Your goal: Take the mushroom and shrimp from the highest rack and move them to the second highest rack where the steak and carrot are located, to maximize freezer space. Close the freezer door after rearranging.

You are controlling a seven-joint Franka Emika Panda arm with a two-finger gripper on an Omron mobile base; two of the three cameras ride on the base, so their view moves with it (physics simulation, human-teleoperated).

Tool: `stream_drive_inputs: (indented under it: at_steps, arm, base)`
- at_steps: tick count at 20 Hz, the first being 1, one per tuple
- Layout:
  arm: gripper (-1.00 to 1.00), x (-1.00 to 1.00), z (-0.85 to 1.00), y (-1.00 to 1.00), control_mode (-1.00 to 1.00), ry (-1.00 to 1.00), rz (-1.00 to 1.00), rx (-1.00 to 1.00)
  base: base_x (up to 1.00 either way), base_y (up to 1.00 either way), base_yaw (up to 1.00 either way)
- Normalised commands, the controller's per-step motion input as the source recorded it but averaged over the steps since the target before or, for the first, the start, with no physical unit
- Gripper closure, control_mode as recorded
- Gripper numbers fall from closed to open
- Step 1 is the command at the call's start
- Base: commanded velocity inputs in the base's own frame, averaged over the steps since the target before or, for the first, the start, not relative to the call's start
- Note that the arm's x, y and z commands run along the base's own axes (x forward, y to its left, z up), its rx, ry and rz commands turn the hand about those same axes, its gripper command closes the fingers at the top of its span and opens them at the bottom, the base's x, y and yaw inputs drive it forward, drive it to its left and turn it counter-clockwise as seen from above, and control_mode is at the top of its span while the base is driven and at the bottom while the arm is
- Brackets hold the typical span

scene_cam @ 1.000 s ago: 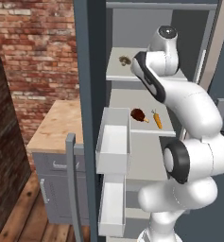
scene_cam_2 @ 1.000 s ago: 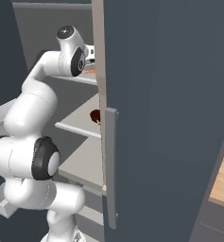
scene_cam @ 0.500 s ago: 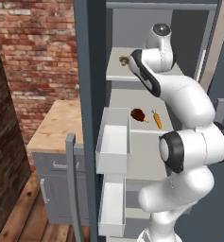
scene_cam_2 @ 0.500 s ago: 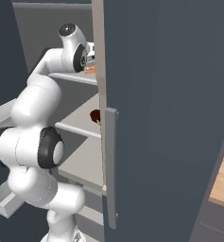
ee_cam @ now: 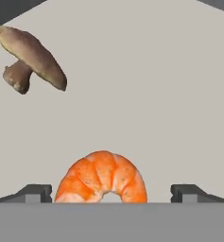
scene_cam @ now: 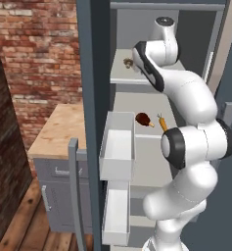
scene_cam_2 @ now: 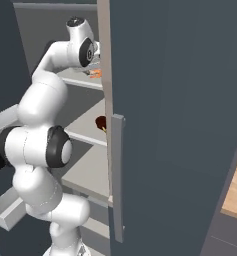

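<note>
Reaching into the freezer's top rack (scene_cam: 132,73), our gripper (ee_cam: 111,191) stands spread wide with nothing in it, one fingertip on either side of the shrimp (ee_cam: 102,177); we judge it is lined up this way so that closing would pinch the shrimp across its curl.

From the hand view we see the shrimp lying flat on the pale shelf, close in between the fingers, and the mushroom (ee_cam: 30,58) resting on its side well apart, farther in and to the left.

From the left base view we make out the mushroom (scene_cam: 129,62) as a small brown spot near the left of the top rack, and below it the steak (scene_cam: 143,119) and carrot (scene_cam: 162,122) side by side on the second rack, which the hand view leaves out.

From the right base view, the open freezer door (scene_cam_2: 170,120) covers much of the shelves, yet a bit of orange shrimp (scene_cam_2: 95,74) peeks out beside the wrist, and the steak (scene_cam_2: 100,122) shows below.
</note>
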Motion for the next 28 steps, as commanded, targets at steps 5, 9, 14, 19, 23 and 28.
stream_drive_inputs:
  at_steps: [5, 9, 14, 19, 23, 28]
  arm:
    - [-1.00, 0.03, -0.51, -0.13, -1.00, 0.13, 0.00, 0.00]
    - [-1.00, 0.00, -0.67, -0.20, -1.00, 0.00, 0.00, 0.00]
    - [-1.00, 0.00, -0.72, -0.32, -1.00, 0.00, 0.05, 0.02]
    - [-1.00, 0.00, -0.74, -0.37, -1.00, 0.00, 0.10, 0.08]
    - [-1.00, 0.00, -0.66, -0.25, -1.00, 0.00, 0.17, 0.18]
    - [1.00, 0.00, -0.77, -0.05, -1.00, 0.00, 0.16, 0.02]
  base:
    - [0.00, 0.00, 0.00]
    - [0.00, 0.00, 0.00]
    - [0.00, 0.00, 0.00]
    - [0.00, 0.00, 0.00]
    - [0.00, 0.00, 0.00]
    - [0.00, 0.00, 0.00]
